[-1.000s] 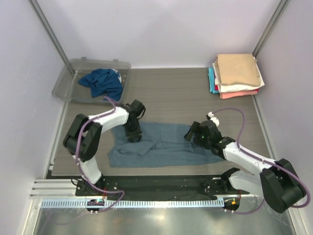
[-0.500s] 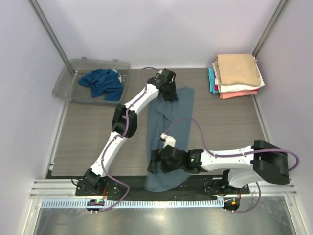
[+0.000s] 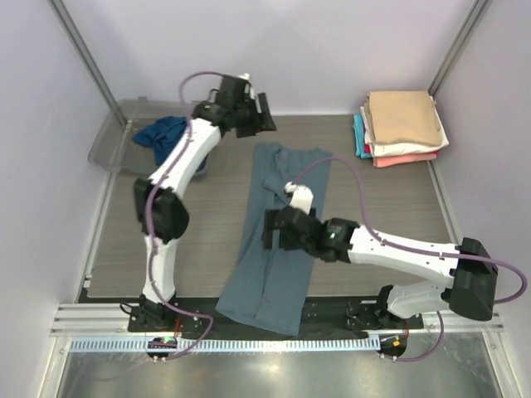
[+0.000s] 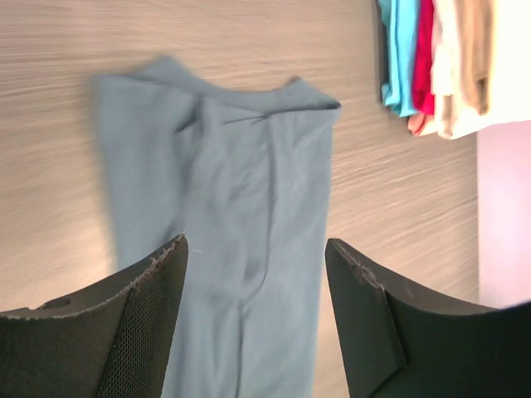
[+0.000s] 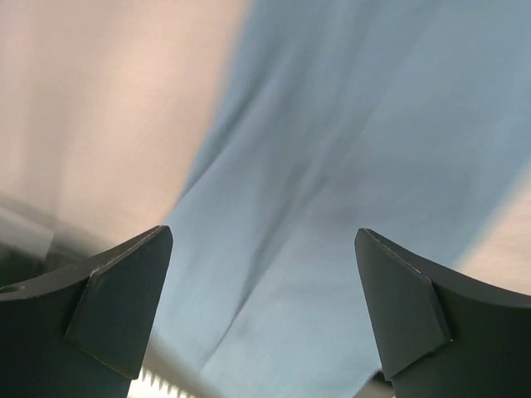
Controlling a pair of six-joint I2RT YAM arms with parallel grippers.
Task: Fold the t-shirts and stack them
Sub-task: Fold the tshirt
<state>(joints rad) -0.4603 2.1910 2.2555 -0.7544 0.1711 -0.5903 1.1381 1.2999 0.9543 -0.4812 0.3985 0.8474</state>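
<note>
Right end effector (image 5: 261, 249): jaws wide apart, nothing held, above the slate-blue t-shirt (image 3: 267, 282); its wrist view gives only blurred cloth. Shirt: a long wrinkled strip down the tabletop (image 3: 166, 240), near hem past the edge. Left end effector (image 4: 255, 249): spread, empty, raised near the shirt's far end. Far right: folded stack (image 3: 402, 120). Only the top view shows the teal-blue t-shirt (image 3: 170, 137) in the tub (image 3: 112, 141).

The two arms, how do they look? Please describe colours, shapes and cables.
The left arm and right arm have white shells with black joints. A thin purple cable loops along each. The left pincer and right pincer are black, each with two flat wedge-shaped fingers; the left ones show a fine mesh texture inside. No markings are readable.
</note>
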